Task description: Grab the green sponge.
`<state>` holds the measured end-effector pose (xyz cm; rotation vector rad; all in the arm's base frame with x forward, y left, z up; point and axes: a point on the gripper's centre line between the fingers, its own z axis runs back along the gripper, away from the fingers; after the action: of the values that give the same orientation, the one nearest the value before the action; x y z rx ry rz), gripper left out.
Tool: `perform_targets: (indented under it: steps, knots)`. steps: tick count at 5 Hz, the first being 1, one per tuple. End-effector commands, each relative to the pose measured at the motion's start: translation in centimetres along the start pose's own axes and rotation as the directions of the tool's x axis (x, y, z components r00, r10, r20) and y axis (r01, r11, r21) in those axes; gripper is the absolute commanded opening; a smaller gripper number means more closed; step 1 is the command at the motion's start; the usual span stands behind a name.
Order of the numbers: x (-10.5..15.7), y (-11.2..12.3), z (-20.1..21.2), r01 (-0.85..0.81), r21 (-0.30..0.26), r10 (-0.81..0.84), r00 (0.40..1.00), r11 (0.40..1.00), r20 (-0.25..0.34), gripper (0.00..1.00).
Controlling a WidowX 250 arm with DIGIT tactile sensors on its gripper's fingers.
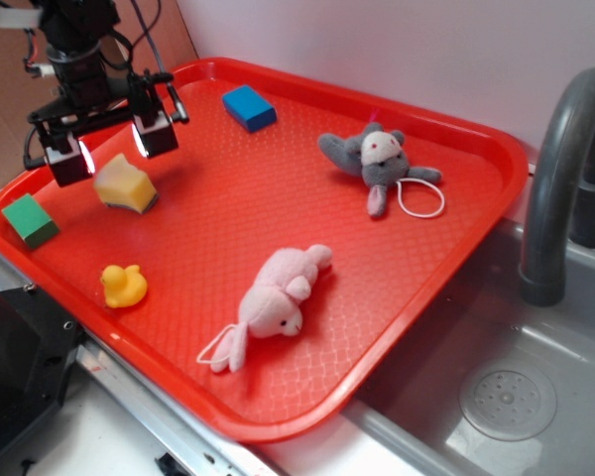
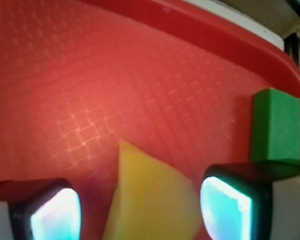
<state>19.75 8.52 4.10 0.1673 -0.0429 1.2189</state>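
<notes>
Released tool [image 1: 113, 147] hovers over a yellow sponge [image 1: 126, 185]; the green sponge [image 1: 30, 219] sits near the tray's [image 1: 407, 297] left corner.

Red tray [image 1: 446, 258]: glossy plastic w/ fine waffle-grid texture. On it: green sponge [image 1: 30, 219] matt, foamy; yellow sponge [image 1: 125, 184] porous, matt; blue block [image 1: 249, 107] matt; duck [image 1: 123, 286] smooth, rubbery; pink plush [image 1: 278, 297] and grey plush [image 1: 373, 159] fuzzy cloth. Beside tray: sink [image 1: 535, 397] dull metal, faucet [image 1: 560, 178] matt grey.
</notes>
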Motion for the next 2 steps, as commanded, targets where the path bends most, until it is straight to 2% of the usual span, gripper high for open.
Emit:
perform_targets:
  steps: [1,2]
  knots:
    - [0.62,0.29,-1.24,0.092,0.002,-0.092,0.996,0.996,-0.023,1.00]
    - [0.65,-0.14,-1.56,0.146,-0.018,-0.147,0.988,0.989,-0.054,0.00]
